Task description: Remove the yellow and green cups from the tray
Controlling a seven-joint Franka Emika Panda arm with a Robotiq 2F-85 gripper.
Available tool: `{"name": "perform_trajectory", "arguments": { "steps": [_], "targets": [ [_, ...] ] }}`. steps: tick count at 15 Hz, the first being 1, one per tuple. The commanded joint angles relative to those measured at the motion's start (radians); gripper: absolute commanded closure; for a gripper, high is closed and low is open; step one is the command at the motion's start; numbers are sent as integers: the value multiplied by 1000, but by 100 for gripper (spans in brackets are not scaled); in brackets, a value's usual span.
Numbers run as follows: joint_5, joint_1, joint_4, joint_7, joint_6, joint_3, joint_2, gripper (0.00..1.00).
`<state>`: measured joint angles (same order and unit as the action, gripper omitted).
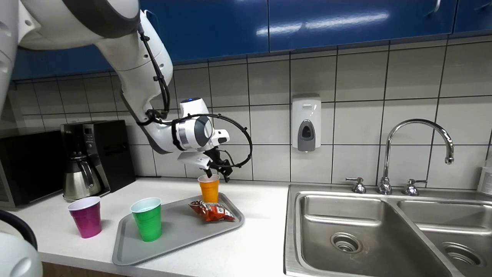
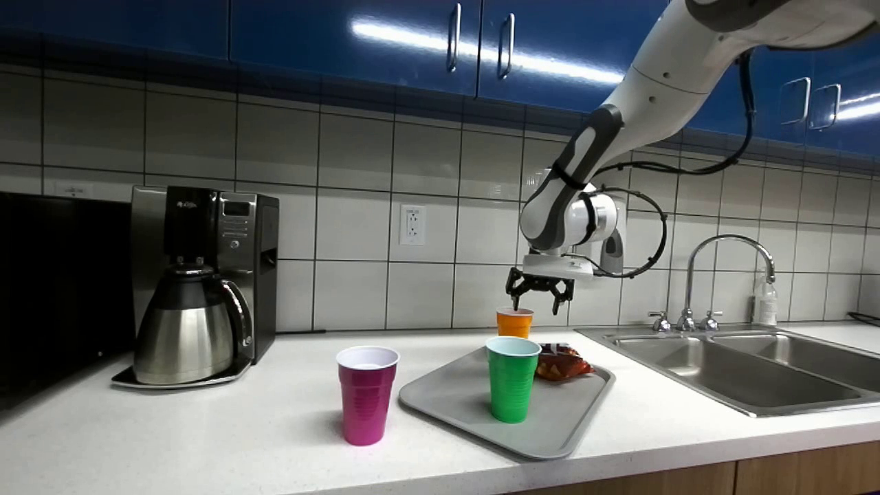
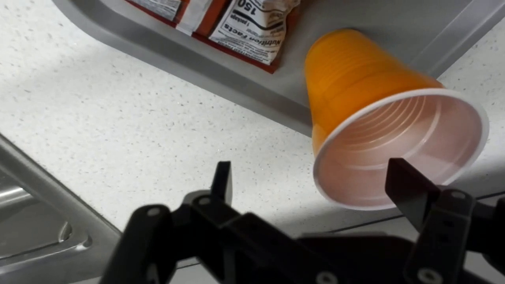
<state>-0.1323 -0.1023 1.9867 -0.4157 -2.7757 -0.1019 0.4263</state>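
Note:
The yellow cup (image 1: 210, 191), orange-yellow with a white inside, stands upright at the back of the grey tray (image 1: 177, 234). It also shows in an exterior view (image 2: 514, 323) and the wrist view (image 3: 355, 79). The green cup (image 1: 147, 221) stands upright at the tray's near end, also in an exterior view (image 2: 511, 378); it is out of the wrist view. My gripper (image 1: 218, 176) is open and empty at the yellow cup's rim. In the wrist view (image 3: 309, 162) one finger overlaps the cup's mouth and the other is out beside the cup. I cannot tell whether a finger touches it.
A red snack bag (image 1: 212, 211) lies on the tray beside the yellow cup. A magenta cup (image 2: 366, 395) stands on the counter off the tray. A coffee maker (image 2: 199, 289) stands behind it. A double sink (image 1: 342, 219) is to the right of the tray, and a tiled wall (image 2: 350, 227) stands behind.

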Motion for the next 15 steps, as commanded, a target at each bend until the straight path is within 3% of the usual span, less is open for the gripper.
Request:
{"name": "perform_trajectory", "arguments": {
  "steps": [1, 15],
  "targets": [
    [74, 17, -87, 56, 97, 17, 38, 0],
    [93, 15, -160, 56, 267, 12, 70, 0]
  ]
}}
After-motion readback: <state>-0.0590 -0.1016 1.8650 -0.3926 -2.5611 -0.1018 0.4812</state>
